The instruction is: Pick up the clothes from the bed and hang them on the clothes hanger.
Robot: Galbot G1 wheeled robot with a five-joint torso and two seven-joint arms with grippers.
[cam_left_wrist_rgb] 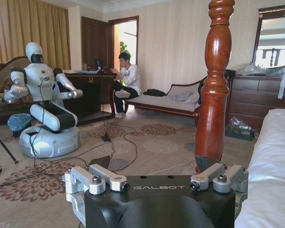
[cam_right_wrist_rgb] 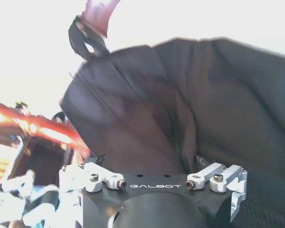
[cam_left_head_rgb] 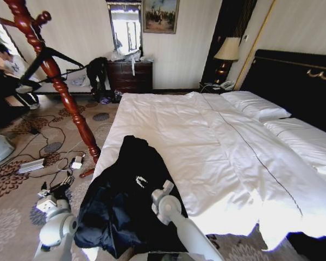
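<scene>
Head view: long black soft-cloth coat (cam_left_head_rgb: pixel 125 201) lies on white-duveted bed (cam_left_head_rgb: pixel 206 141); right gripper (cam_left_head_rgb: pixel 164 191) hovers over it, finger state unclear. Grasping apparently comes next.

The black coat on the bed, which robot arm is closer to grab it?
Probably the right. In the head view the right arm reaches over the long black soft coat on the wide white bed, and its wrist camera faces dark cloth. The left arm hangs beside the bed, over carpet.
</scene>
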